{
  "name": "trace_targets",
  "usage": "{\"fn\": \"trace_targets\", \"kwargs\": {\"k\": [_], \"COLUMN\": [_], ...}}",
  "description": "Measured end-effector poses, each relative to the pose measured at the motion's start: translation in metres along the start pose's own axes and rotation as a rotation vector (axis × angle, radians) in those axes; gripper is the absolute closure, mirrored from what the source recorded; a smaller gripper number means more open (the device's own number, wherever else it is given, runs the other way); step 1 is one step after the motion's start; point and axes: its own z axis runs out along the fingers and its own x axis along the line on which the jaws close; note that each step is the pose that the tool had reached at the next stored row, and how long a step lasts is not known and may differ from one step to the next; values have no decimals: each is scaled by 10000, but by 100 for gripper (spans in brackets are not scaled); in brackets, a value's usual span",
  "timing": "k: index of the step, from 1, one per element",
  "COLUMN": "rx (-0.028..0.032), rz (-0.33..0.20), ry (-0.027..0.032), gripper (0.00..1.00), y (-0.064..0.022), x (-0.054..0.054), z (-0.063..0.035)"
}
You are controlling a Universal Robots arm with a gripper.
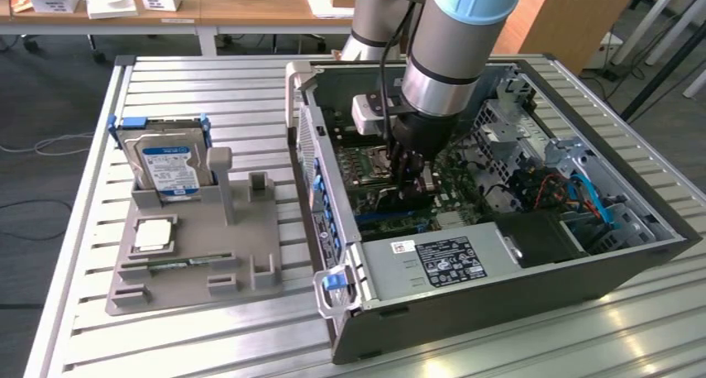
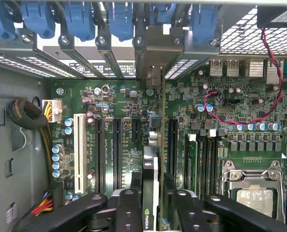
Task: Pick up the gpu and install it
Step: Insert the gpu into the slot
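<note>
Wrist view: gpu [image 2: 150, 186] apparently between jaws

- gpu [image 2: 150, 186]: edge-on in wrist view; near end cut off by the frame edge, and both faces are hidden by the gripper [image 2: 152, 203] clamped on them.
- arm [image 1: 452, 31]: upper part cut off at exterior view's edge.
- label [image 1: 432, 260] on silver box: print too small to read.
- processor socket [image 2: 253, 191]: partly cut off by the frame edge.
</note>
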Motion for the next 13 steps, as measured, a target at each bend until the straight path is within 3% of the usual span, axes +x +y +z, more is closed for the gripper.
{"fn": "trace_targets", "kwargs": {"k": [2, 3, 8, 13], "rx": [0, 0, 1, 1], "rz": [-1, -1, -1, -1], "ry": [0, -1, -3, -17], "gripper": [66, 59, 59, 59], "y": [0, 0, 0, 1], "x": [0, 0, 0, -2], "z": [0, 0, -2, -92]}}
